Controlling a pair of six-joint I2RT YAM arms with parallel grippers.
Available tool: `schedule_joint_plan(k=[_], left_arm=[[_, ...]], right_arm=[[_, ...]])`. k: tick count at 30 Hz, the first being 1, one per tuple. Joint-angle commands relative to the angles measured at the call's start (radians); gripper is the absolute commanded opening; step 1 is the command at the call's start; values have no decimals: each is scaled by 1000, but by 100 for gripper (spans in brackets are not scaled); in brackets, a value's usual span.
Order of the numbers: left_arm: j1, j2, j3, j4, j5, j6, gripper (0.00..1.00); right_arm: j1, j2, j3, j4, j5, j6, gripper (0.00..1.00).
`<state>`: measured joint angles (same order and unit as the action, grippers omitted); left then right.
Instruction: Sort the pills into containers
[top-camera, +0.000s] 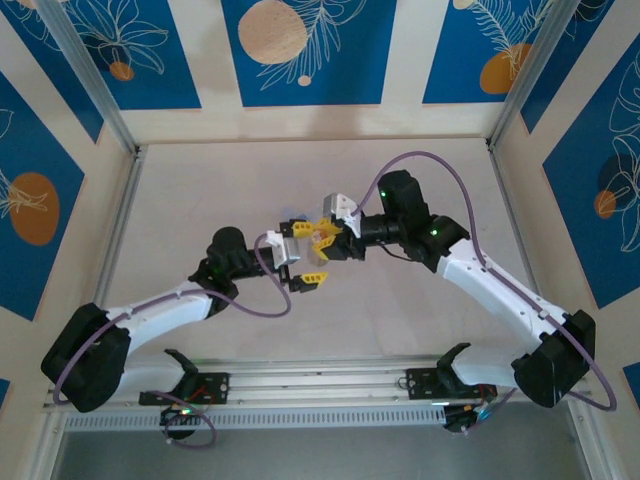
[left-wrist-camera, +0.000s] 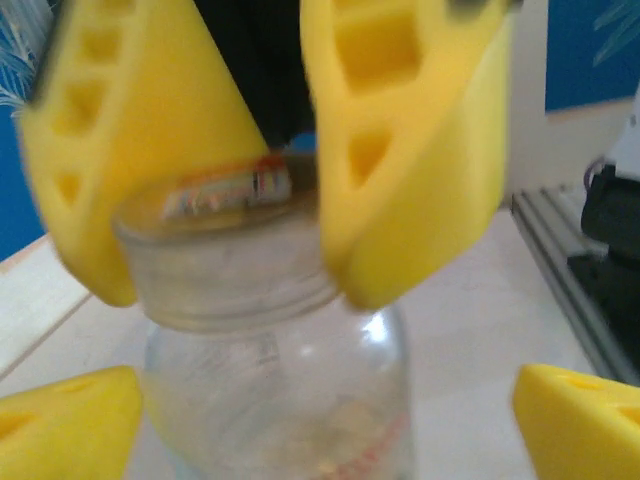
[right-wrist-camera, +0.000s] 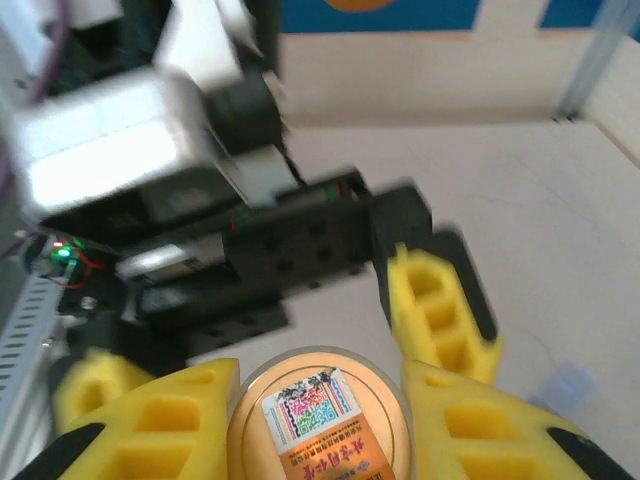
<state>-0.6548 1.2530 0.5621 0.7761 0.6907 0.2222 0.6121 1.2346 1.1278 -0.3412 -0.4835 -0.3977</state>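
Note:
A small round clear vial (left-wrist-camera: 275, 370) is held up between both grippers above the table's middle. A tan mass of pills (left-wrist-camera: 345, 435) shows through its lower wall. My right gripper (right-wrist-camera: 320, 375) is shut on the vial's top, its yellow fingers (left-wrist-camera: 400, 170) pressing both sides of the orange, stickered cap (right-wrist-camera: 320, 430). My left gripper (left-wrist-camera: 325, 390) is open, its fingertips (left-wrist-camera: 70, 415) spread wide on either side of the vial's body without touching it. In the top view the left gripper (top-camera: 308, 268) and right gripper (top-camera: 322, 238) meet. The containers cannot be made out for certain.
A small pale blue, clear object (right-wrist-camera: 565, 385) lies blurred on the white table (top-camera: 420, 190) beside the right gripper. An aluminium rail (top-camera: 320, 385) runs along the near edge, and patterned blue walls close in the other sides.

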Motion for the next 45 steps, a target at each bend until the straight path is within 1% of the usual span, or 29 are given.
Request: schedule_joint_plan(k=[1,6,8,10,13,16,20,23,25,27,29,36,40,42,43,45], left_arm=[[6,-9,19,74,-27,3,100],[6,-2,11,69,-57,8,100],[6,-3,-7,81,-115,7,100],[6,-11,-35,105,-225,0,100],[6,-34,-76,129,-435,-14,100],[7,-68,-88,81,-571,-43,100],[9,-109,-96,10,-796,-135,100],[12,-122,-97,-48,-929,-212,100],[18,-129,-84,-116,-992,-273,100],[30,-135,-62,-200,-1010,-326,100],[41,-127,-43,-248,-999,-356,100],[47,-96,-48,-221,-988,-366,100],[49,-77,-48,-209,-981,-371,100],[49,-73,-50,-206,-978,-371,100],[49,-73,-50,-205,-978,-372,100],[51,-75,-53,-205,-975,-371,100]], right_arm=[[-10,-5,-11,-13,67,45,0],[-57,3,-16,51,131,90,0],[-84,17,-27,114,190,124,0],[-116,46,-39,184,256,153,0],[-177,132,-60,323,322,202,0],[-232,252,-50,426,372,248,0],[-273,408,-50,597,480,270,0],[-288,530,-8,640,522,291,0],[-292,586,-3,708,537,305,0],[-292,629,9,747,545,307,0],[-291,672,44,752,568,316,0],[-288,762,156,733,627,328,0],[-296,823,207,714,663,356,3],[-294,833,227,688,671,359,8],[-293,835,234,688,681,358,17],[-291,836,233,697,682,361,23]])
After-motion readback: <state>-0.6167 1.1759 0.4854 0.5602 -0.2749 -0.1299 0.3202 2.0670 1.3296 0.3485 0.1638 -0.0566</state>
